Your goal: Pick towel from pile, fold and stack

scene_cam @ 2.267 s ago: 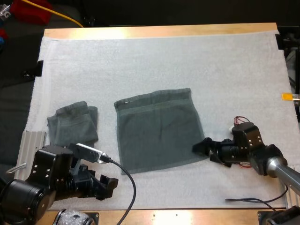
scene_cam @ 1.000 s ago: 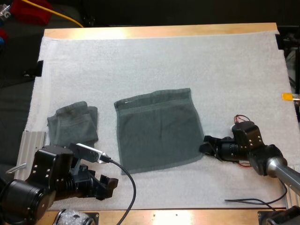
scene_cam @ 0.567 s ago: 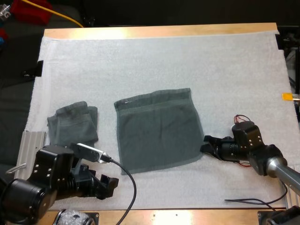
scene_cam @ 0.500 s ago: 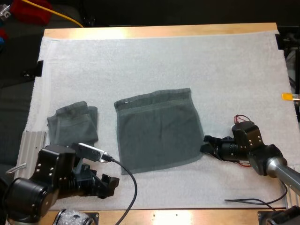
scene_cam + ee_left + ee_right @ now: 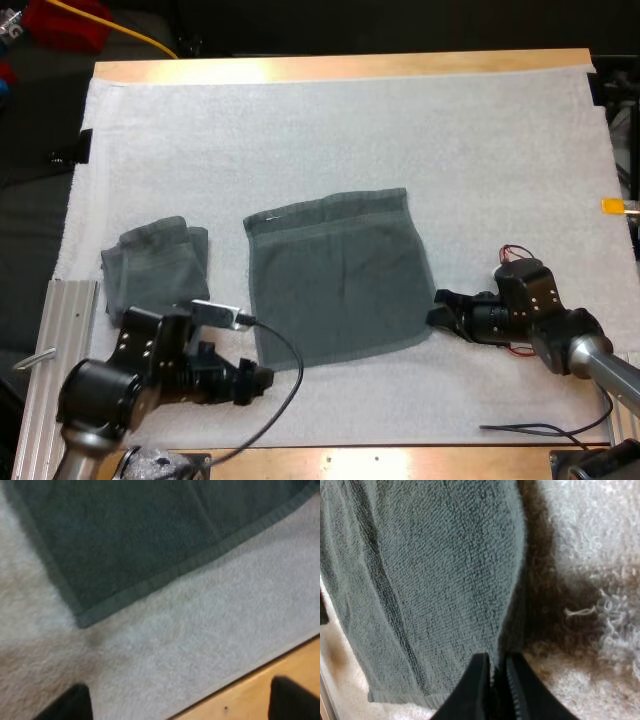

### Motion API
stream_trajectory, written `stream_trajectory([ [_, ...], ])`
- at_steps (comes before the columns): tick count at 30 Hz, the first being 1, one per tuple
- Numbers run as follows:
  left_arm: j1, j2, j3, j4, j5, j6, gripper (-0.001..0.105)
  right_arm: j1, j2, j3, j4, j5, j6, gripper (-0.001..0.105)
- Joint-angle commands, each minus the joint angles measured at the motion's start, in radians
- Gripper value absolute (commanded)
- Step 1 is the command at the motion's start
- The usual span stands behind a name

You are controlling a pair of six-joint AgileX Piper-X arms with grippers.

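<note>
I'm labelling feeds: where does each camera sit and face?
High view: behind both arms, looking forward and down over the mat; left arm, right arm show.
Left wrist view: on left arm, facing spread towel corner; jaws apart.
Right wrist view: on right arm, facing towel's edge; jaws pinching it.
All three share the spread towel.

Light: the mat [image 5: 330,130] is lit brightly and evenly from above.
Shadow: a dark patch is cast on the mat just beside the spread towel [image 5: 435,580], seen from the right wrist.

towel [image 5: 150,530] cropped (far part), left fingers [image 5: 72,705] clipped
</note>
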Motion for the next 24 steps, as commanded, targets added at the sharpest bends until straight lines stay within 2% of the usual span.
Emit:
stream_trajectory([
  [1,-0.005,0.02,0.012,-0.039,0.014,-0.017,0.069,-0.003,0.006,0.005,0.007,-0.01,-0.009,0.001],
  [8,-0.005,0.159,0.062,-0.137,0.015,-0.028,0.069,-0.003,0.006,0.005,0.007,-0.026,-0.012,0.001],
  [24,-0.005,0.483,0.064,-0.285,0.004,-0.028,0.069,-0.003,0.006,0.005,0.007,-0.029,-0.022,0.001],
])
